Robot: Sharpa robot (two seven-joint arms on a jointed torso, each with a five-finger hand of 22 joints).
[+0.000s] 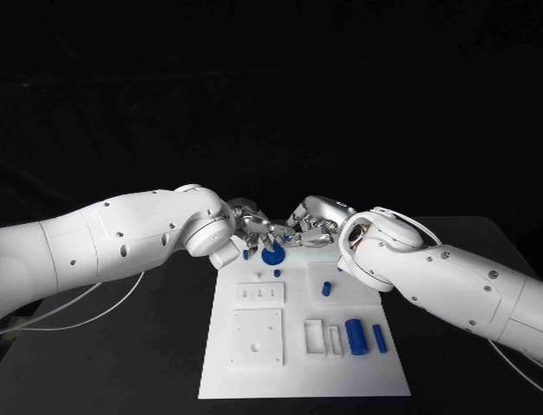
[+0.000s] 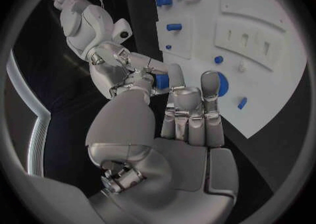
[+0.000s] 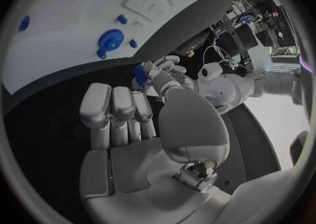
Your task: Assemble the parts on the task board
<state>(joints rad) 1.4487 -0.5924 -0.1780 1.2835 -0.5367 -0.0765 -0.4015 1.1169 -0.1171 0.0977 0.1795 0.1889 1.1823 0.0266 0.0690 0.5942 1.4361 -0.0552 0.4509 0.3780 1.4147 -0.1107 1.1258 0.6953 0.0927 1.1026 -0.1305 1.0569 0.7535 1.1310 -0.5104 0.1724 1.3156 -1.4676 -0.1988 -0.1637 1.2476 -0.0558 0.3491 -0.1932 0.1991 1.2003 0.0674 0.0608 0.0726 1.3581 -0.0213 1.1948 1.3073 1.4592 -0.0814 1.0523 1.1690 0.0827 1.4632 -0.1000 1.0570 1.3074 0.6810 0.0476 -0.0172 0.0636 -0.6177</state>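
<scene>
Parts first: your left hand (image 2: 174, 124) and right hand (image 3: 141, 113) meet at the far end of the task board (image 1: 384, 380), and a small blue part (image 2: 162, 81) sits between their fingertips. You cannot tell which hand grips it. Just beside them, a blue gear (image 1: 273, 255) lies on the board.
</scene>
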